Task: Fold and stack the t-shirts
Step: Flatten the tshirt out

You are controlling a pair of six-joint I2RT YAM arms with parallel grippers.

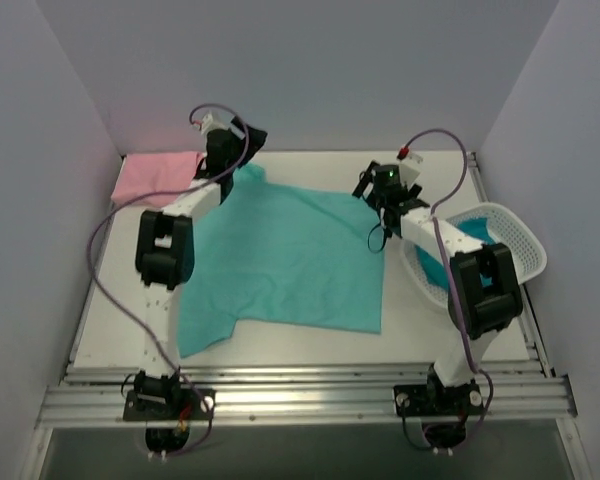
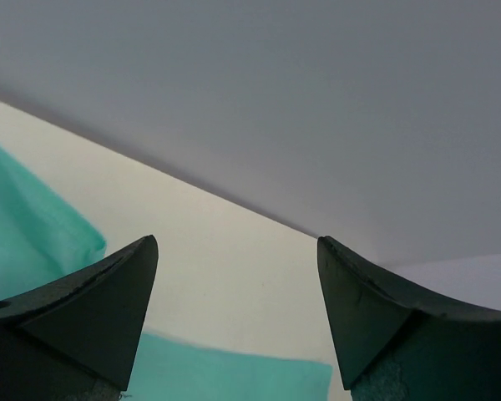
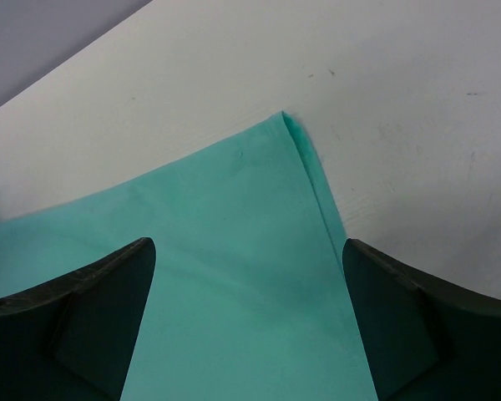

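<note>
My left tool (image 2: 236,248) and right tool (image 3: 248,248), both spread wide and empty, above the far corners of the mint-green t-shirt (image 1: 290,262) on the worktop (image 1: 310,347).

Left black two-finger gripper (image 2: 235,246) and right black two-finger gripper (image 3: 248,246) were extended forward, jaws spread, holding nothing.
</note>
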